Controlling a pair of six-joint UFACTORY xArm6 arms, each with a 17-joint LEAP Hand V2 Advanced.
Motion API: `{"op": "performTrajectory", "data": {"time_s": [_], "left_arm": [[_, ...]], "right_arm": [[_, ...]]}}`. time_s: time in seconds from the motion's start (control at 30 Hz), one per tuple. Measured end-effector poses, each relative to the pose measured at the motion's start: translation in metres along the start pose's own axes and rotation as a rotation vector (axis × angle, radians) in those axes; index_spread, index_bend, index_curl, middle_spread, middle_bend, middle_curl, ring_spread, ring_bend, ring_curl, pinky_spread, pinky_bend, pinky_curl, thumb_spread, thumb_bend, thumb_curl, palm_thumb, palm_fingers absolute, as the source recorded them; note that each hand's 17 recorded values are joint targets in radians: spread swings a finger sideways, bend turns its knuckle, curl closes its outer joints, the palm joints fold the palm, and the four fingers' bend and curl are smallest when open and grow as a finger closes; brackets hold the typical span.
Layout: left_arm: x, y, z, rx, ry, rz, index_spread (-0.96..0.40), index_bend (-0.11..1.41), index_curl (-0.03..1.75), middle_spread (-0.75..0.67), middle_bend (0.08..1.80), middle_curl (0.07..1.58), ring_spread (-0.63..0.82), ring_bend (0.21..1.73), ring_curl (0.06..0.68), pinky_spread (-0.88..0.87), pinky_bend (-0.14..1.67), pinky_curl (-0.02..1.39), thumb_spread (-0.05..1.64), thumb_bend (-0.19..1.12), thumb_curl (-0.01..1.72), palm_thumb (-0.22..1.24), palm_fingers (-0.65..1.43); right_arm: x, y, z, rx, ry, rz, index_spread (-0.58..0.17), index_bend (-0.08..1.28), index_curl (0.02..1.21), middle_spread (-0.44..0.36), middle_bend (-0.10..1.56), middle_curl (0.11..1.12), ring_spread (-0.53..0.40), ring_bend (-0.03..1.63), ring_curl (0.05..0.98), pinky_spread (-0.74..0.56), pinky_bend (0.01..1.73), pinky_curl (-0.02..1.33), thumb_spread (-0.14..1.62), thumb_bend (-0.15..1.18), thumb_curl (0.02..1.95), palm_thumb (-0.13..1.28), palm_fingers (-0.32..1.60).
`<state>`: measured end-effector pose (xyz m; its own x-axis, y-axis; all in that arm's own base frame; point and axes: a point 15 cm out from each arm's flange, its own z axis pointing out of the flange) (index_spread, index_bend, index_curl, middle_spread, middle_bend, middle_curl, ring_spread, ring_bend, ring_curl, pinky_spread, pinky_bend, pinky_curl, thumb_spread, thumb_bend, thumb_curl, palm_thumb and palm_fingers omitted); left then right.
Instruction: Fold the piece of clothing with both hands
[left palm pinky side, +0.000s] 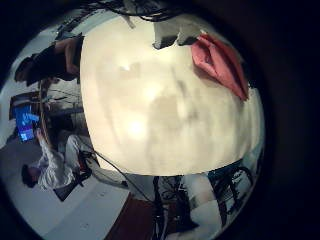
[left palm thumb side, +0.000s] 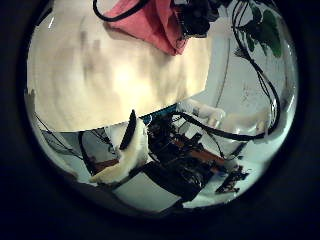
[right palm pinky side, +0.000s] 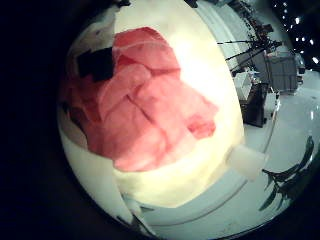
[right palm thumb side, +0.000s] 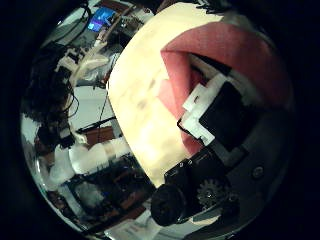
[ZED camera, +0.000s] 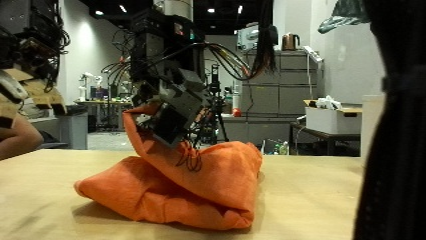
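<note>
Orange cloth (ZED camera: 180, 185) sits bunched in a loose heap on the pale tabletop (ZED camera: 53, 215), one edge lifted up. A hand (ZED camera: 173, 115) is right on top of it, fingers curled into that raised fold, pinching cloth. Can't tell left or right from outside view. Right palm view: cloth (right palm pinky side: 140, 105) close under it.

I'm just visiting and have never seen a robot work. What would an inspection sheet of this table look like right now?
Surface: pale wooden table, bare around the cloth.
Job's things: orange garment, bunched and partly folded on the table.
Clutter: nothing seen.
Robot hands: one robot hand on the garment's raised edge, fingers down in the cloth; which hand, cannot tell. The other is partly seen from outside.
Cables: left out.
Surroundings: lab room with cabinets behind.
</note>
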<state>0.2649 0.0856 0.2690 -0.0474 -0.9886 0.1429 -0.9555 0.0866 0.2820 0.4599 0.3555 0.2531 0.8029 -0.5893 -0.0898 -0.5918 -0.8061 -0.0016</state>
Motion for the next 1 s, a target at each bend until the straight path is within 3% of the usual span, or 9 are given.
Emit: {"op": "performTrajectory", "data": {"time_s": [0.03,0.1,0.13,0.23,0.4,0.63,0.83,1.0], "left_arm": [[0.001,0.002,0.002,-0.004,0.0,0.0,0.15,0.14,0.22,0.35,0.2,0.31,0.58,0.4,0.229,0.53,0.32,0.32,1.13,-0.02,0.31,0.42,-0.03],[0.003,0.004,0.002,0.001,0.0,0.0,0.15,0.14,0.22,0.35,0.2,0.31,0.58,0.4,0.229,0.53,0.32,0.32,1.13,-0.02,0.31,0.42,-0.03],[0.004,0.004,0.002,0.001,0.001,0.0,0.15,0.14,0.22,0.35,0.2,0.31,0.58,0.4,0.229,0.53,0.32,0.32,1.14,-0.01,0.31,0.43,-0.03],[0.008,0.002,0.001,0.005,-0.002,0.006,0.16,0.15,0.22,0.35,0.2,0.31,0.58,0.4,0.229,0.53,0.32,0.32,1.14,-0.01,0.32,0.45,-0.02],[0.022,0.007,-0.006,0.011,-0.007,0.021,0.17,0.14,0.23,0.36,0.2,0.32,0.58,0.4,0.228,0.53,0.32,0.32,1.14,-0.01,0.32,0.49,-0.02],[0.054,0.012,-0.019,0.03,-0.026,0.05,0.18,0.15,0.23,0.37,0.2,0.32,0.59,0.4,0.228,0.54,0.32,0.32,1.12,-0.02,0.33,0.52,-0.02],[0.082,0.019,-0.029,0.038,-0.026,0.076,0.18,0.15,0.24,0.38,0.2,0.32,0.59,0.4,0.228,0.53,0.32,0.32,1.12,-0.02,0.33,0.54,-0.01],[0.109,0.03,-0.036,0.014,-0.028,0.084,0.18,0.16,0.25,0.37,0.2,0.32,0.59,0.4,0.228,0.54,0.31,0.32,1.12,-0.02,0.33,0.54,0.0]], "right_arm": [[0.003,0.001,-0.002,0.006,-0.008,0.006,-0.312,0.48,0.83,-0.158,0.9,0.78,-0.258,1.29,0.681,-0.42,1.1,0.76,1.29,-0.03,0.57,0.89,0.27],[0.01,0.003,-0.01,0.025,-0.019,0.015,-0.347,0.42,0.77,-0.133,0.81,0.74,-0.235,1.21,0.657,-0.34,1.01,0.74,1.29,-0.03,0.56,0.86,0.07],[0.019,0.006,-0.016,0.041,-0.034,0.023,-0.385,0.42,0.7,-0.1,0.67,0.67,-0.18,1.08,0.606,-0.21,0.98,0.72,1.26,-0.03,0.55,0.84,-0.05],[0.022,0.007,-0.039,0.109,-0.089,0.0,-0.408,0.39,0.61,-0.049,0.51,0.58,-0.062,0.87,0.489,0.03,0.92,0.65,1.18,-0.01,0.56,0.9,-0.07],[0.042,0.029,-0.107,0.236,-0.122,0.02,-0.411,0.33,0.52,0.001,0.41,0.49,0.079,0.72,0.4,0.29,0.82,0.56,1.09,-0.02,0.58,0.92,-0.01],[0.054,0.106,-0.166,0.205,-0.137,0.089,-0.412,0.31,0.46,0.022,0.36,0.43,0.155,0.61,0.331,0.43,0.63,0.45,1.04,-0.03,0.58,0.89,0.06],[0.073,0.157,-0.202,0.23,-0.114,0.162,-0.405,0.29,0.43,0.019,0.32,0.4,0.173,0.54,0.296,0.46,0.56,0.4,1.05,-0.03,0.55,0.83,0.13],[0.059,0.193,-0.216,0.206,-0.126,0.187,-0.386,0.27,0.41,0.018,0.29,0.38,0.179,0.49,0.273,0.46,0.48,0.36,1.07,-0.03,0.52,0.78,0.18]]}}
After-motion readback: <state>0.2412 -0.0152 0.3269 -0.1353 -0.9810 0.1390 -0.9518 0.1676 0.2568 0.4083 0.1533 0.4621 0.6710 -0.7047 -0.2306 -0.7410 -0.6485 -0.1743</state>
